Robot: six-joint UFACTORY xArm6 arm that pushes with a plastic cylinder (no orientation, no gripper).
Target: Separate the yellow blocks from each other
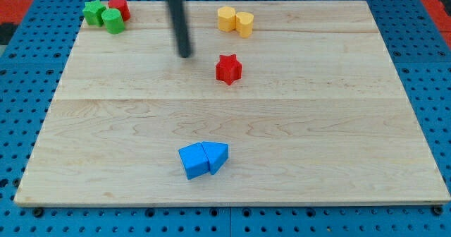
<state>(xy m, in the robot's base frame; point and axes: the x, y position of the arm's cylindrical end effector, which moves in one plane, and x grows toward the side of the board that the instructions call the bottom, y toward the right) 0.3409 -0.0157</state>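
Note:
Two yellow blocks touch each other near the view's top, right of centre: a yellow hexagon-like block on the left and a yellow heart-like block on the right. My tip rests on the board to the left of and a little below them, apart from both. The rod rises from it to the view's top. A red star block sits to the right of my tip, below the yellow pair.
At the view's top left a green star, a green rounded block and a red rounded block cluster together. Two blue blocks, a cube and a wedge, touch at the bottom centre. The wooden board lies on blue pegboard.

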